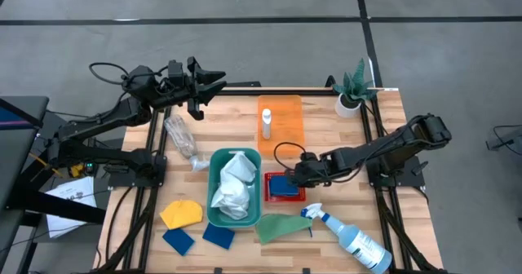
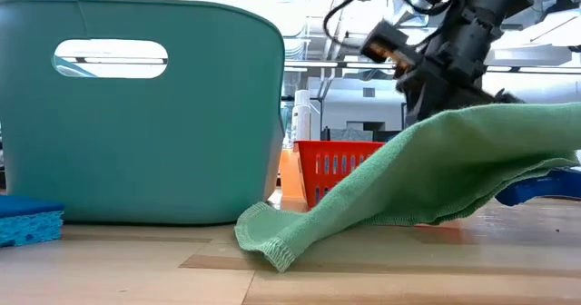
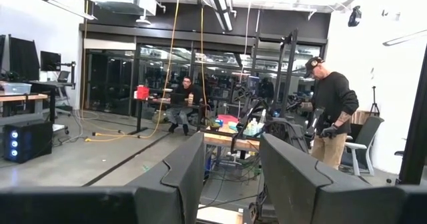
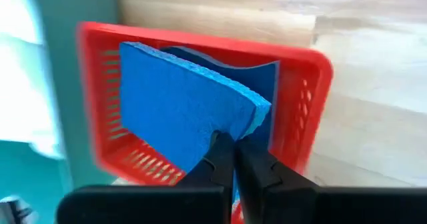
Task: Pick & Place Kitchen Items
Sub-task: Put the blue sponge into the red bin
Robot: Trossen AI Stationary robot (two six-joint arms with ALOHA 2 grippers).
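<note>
My right gripper [image 1: 295, 173] [image 4: 233, 151] is shut on a blue sponge [image 4: 180, 104] over a small red basket [image 1: 285, 194] [image 4: 320, 84] beside the teal bin [image 1: 214, 161]. A second blue piece [image 4: 270, 77] lies in the basket under the sponge. My left gripper [image 1: 214, 81] [image 3: 230, 177] is open and empty, raised over the table's far left edge. A small white bottle [image 1: 266, 124] stands on an orange mat [image 1: 287, 111]. White cloths [image 1: 233, 186] fill the bin. A yellow cloth [image 1: 181, 214], two blue sponges [image 1: 178, 241] [image 1: 218, 235], a green cloth [image 1: 281, 227] and a spray bottle [image 1: 352, 238] lie near the front edge. My right gripper pinches the blue sponge's near edge [image 4: 227, 127] between its two fingertips, which come slanting down from the table's right side. The sponge slants over the red basket, its far end down inside it. I cannot tell whether it rests on the basket.
A clear plastic bottle [image 1: 181, 135] lies left of the bin. A green plant in a white pot [image 1: 351, 93] stands at the far right corner. In the low view the green cloth [image 2: 436, 169] drapes in front of the basket [image 2: 345, 164]. People show in the room beyond.
</note>
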